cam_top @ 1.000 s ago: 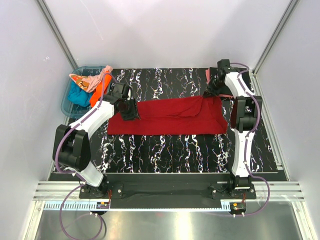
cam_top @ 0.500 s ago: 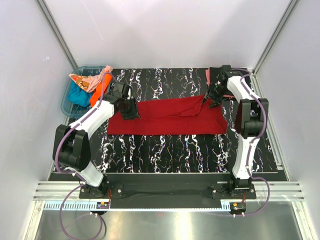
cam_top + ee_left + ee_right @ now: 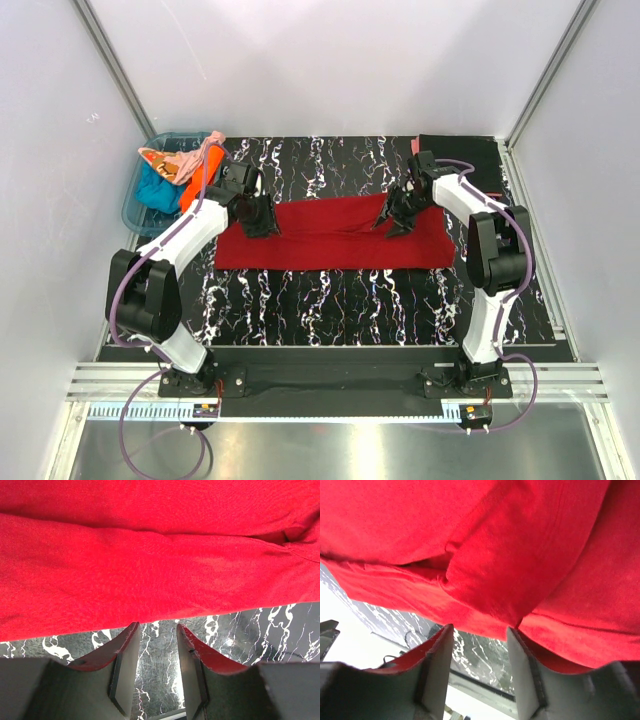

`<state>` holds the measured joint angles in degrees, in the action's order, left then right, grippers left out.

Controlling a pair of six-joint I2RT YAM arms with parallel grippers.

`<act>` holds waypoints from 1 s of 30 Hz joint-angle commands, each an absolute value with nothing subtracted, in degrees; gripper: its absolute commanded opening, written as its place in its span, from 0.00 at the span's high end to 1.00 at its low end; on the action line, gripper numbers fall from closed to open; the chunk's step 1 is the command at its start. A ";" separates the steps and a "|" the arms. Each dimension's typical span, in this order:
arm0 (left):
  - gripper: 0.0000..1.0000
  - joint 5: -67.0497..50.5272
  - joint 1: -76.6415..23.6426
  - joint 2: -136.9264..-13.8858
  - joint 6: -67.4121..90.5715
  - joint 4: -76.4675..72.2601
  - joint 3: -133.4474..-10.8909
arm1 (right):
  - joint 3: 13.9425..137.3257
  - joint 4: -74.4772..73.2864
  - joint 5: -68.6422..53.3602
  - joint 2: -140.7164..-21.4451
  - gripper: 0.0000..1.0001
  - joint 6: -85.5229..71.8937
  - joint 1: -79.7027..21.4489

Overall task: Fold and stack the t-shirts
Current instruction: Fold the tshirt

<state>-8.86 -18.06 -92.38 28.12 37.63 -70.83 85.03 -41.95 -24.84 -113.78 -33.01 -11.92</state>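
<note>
Dark red t-shirt (image 3: 330,235) lies part-folded lengthwise; other t-shirts (image 3: 175,172) wait in the tub (image 3: 133,205). Left hand (image 3: 157,626) and right hand (image 3: 480,628) stand open, empty.

Dark red t-shirt (image 3: 330,235): matt cloth, soft, fine fuzzy knit w/ stitched hems. Black t-shirt (image 3: 460,150): matt cloth. Table top (image 3: 330,300): smooth black marble-look surface, white veins, slight sheen. Tub (image 3: 130,205): translucent blue plastic. Front rails (image 3: 570,382): bare brushed metal.
</note>
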 commanded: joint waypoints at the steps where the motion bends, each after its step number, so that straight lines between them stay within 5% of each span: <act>1: 0.60 -9.76 -18.11 -90.53 28.65 36.83 -71.72 | 86.92 -38.85 -23.73 -114.78 0.51 -33.58 -11.69; 6: 0.60 -9.58 -18.11 -89.82 28.92 36.39 -70.75 | 93.07 -41.22 -21.62 -119.52 0.57 -31.82 -11.69; 11: 0.60 -8.79 -18.11 -88.69 28.74 36.56 -70.40 | 93.26 -41.93 -21.00 -119.97 0.39 -31.73 -11.69; 14: 0.60 -8.44 -18.11 -88.42 28.65 36.74 -70.49 | 93.16 -42.01 -20.74 -120.15 0.41 -31.55 -11.78; 17: 0.60 -8.53 -18.11 -88.68 28.65 36.91 -71.01 | 93.86 -41.31 -21.00 -120.76 0.61 -31.46 -11.87; 18: 0.60 -8.61 -18.02 -88.86 28.65 36.91 -71.28 | 94.30 -41.22 -21.27 -120.85 0.80 -31.73 -11.87; 22: 0.60 -8.44 -18.11 -89.21 28.21 37.53 -72.16 | 100.43 -42.62 -21.71 -123.48 0.93 -31.55 -12.83; 28: 0.59 -7.03 -17.84 -89.12 27.25 38.14 -72.77 | 113.18 -45.26 -22.24 -131.38 0.91 -32.08 -15.11; 30: 0.59 -7.21 -17.75 -89.12 27.42 38.06 -72.77 | 120.12 -47.19 -24.24 -135.86 0.77 -32.43 -15.38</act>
<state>-8.16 -18.00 -90.89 28.36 37.98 -70.67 112.77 -45.23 -22.20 -132.11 -32.27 -14.04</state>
